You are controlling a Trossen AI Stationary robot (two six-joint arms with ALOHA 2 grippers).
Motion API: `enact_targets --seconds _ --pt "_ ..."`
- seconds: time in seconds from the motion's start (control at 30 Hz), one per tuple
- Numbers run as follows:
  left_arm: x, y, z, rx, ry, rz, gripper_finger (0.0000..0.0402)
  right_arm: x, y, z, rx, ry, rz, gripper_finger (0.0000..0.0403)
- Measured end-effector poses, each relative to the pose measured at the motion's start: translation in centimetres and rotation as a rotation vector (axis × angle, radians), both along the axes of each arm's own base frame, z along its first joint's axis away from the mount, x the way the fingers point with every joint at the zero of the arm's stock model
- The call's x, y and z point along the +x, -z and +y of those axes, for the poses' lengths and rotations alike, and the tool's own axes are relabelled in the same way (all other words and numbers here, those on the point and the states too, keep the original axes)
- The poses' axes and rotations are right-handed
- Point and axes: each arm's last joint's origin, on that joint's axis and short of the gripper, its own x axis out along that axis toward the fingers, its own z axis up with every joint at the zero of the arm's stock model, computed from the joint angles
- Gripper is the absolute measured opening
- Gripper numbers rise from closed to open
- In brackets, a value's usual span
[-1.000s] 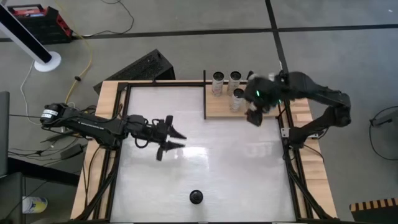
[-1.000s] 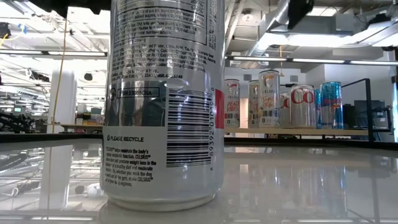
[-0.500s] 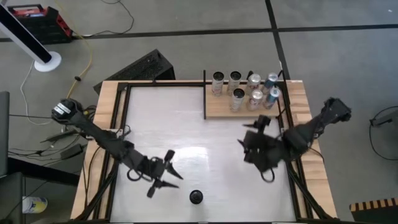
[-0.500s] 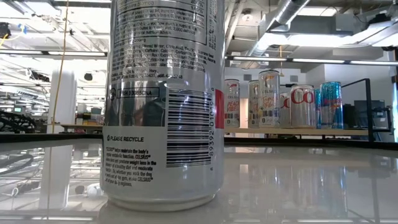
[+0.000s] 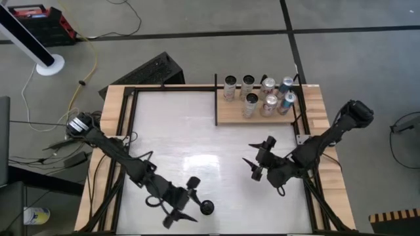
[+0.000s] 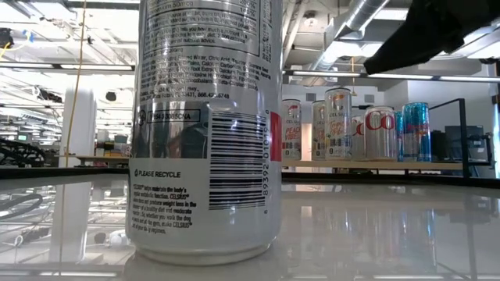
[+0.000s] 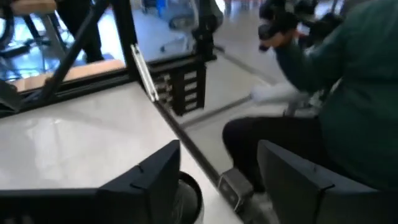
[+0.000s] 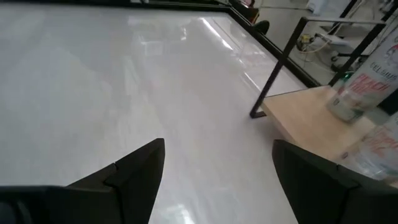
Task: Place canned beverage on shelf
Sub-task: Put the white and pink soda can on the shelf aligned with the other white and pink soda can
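A silver canned beverage (image 5: pixel 207 208) stands upright on its base on the white tabletop near the front edge. It fills the foreground of the low view (image 6: pixel 207 133). My left gripper (image 5: pixel 190 202) is open right beside it, its fingertips at the can's left side. In the left wrist view the can's top (image 7: pixel 188 193) shows beside one finger. My right gripper (image 5: pixel 257 152) hovers open over the table's right half, nothing between its fingers (image 8: pixel 137 171). The light-wood shelf (image 5: pixel 231 115) lies at the far right.
Several cans (image 5: pixel 266 95) stand on the shelf, seen far off in the low view (image 6: pixel 351 125). A black rod (image 5: pixel 216 98) edges the shelf's left side. A person in green (image 7: pixel 348 93) sits beyond the table's near edge. Bare white tabletop (image 5: pixel 197 131) lies between the arms.
My left gripper has swung from the table's middle left toward the near edge, up to the can. My right gripper has left the shelf, come down and toward the near edge, and turned to point toward the table's left. The can has stayed still.
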Motion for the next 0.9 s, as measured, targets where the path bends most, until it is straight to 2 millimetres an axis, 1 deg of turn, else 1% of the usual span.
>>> enact_targets --seconds 0.1,0.23,0.37,0.47,0.6,0.9 --pt "1.3 -0.6 -0.7 0.099 -0.028 0.046 0.0238 0.1 0.4 -0.2 0.014 0.008 -0.021 0.0322" --pt "3.2 -0.2 -1.3 0.207 -0.082 0.098 0.0292 -0.1 0.7 -0.4 -0.025 -0.004 0.017 0.0322" --pt "4.8 0.4 -1.5 0.225 -0.093 0.145 0.0337 -0.2 0.7 -0.3 -0.048 -0.018 0.033 0.0322" --pt "5.5 0.8 -1.1 0.209 -0.086 0.196 0.0360 -0.1 0.8 -0.4 -0.066 -0.022 0.045 0.0322" --pt "5.8 1.0 -0.8 0.189 -0.101 0.232 0.0371 0.1 0.8 -0.8 -0.070 -0.010 0.055 0.0322" --pt "5.4 2.2 -0.6 0.197 -0.112 0.353 0.0372 0.7 0.8 -1.8 -0.076 0.025 0.064 0.0322"
